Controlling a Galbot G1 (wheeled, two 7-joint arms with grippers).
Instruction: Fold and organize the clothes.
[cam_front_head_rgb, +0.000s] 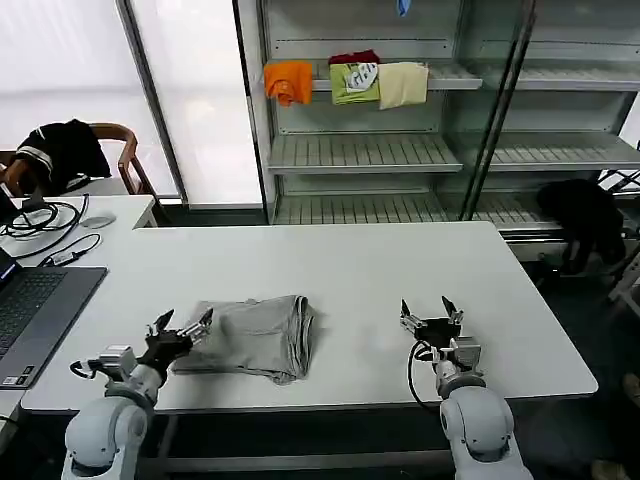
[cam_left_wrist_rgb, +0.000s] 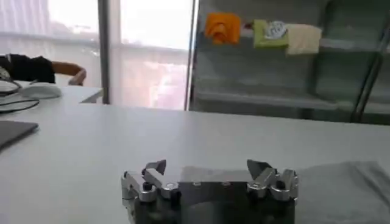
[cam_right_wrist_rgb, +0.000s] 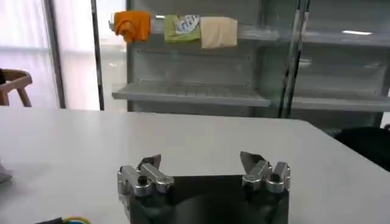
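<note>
L gripper (cam_front_head_rgb: 182, 326) spread, empty, at folded grey shirt (cam_front_head_rgb: 255, 337) edge | R gripper (cam_front_head_rgb: 431, 311) spread, empty, shirt well apart | risk: single-layer pinch undoes fold

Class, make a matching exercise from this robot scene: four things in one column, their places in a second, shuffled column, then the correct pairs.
Things:
1. grey shirt
2. laptop
3. orange cloth
4. right gripper

Places:
A. hanging off a shelf edge
B. folded on the white table, beside the left gripper
C. open above bare tabletop
D. on the side desk at far left

Pairs: 1-B, 2-D, 3-A, 4-C
</note>
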